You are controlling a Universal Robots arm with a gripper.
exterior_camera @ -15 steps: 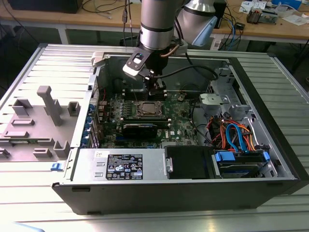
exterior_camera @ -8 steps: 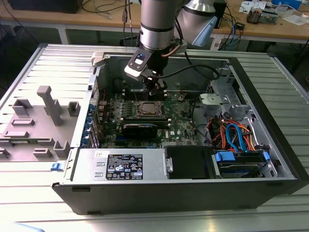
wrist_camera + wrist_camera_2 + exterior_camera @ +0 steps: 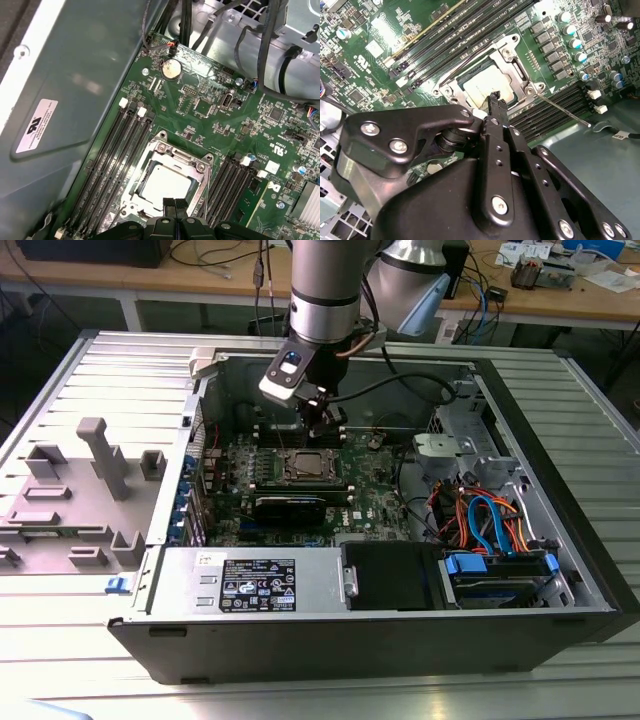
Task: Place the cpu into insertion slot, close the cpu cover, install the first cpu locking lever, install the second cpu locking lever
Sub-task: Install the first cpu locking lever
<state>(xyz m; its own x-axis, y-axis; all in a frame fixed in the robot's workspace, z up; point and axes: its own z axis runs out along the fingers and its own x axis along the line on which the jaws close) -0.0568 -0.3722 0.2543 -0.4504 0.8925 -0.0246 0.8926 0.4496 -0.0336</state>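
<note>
Gripper (image 3: 175, 204) tips pressed together, nothing btwn them, hanging just above the insertion slot (image 3: 305, 468) inside the open PC case (image 3: 350, 650). Cpu (image 3: 165, 184) sits in the slot. Cpu cover (image 3: 182, 156) lies flat round it, chip showing thru the window. Thin lever rod (image 3: 565, 111) angles out over memory slots (image 3: 545, 119).

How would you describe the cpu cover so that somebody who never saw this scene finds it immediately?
Inside the open computer case lies a green motherboard. Between two banks of long black memory slots sits the cpu cover, a silvery metal plate whose square window shows the grey cpu. Its neighbours are long, black and narrow; it alone is a shiny square frame.
</note>
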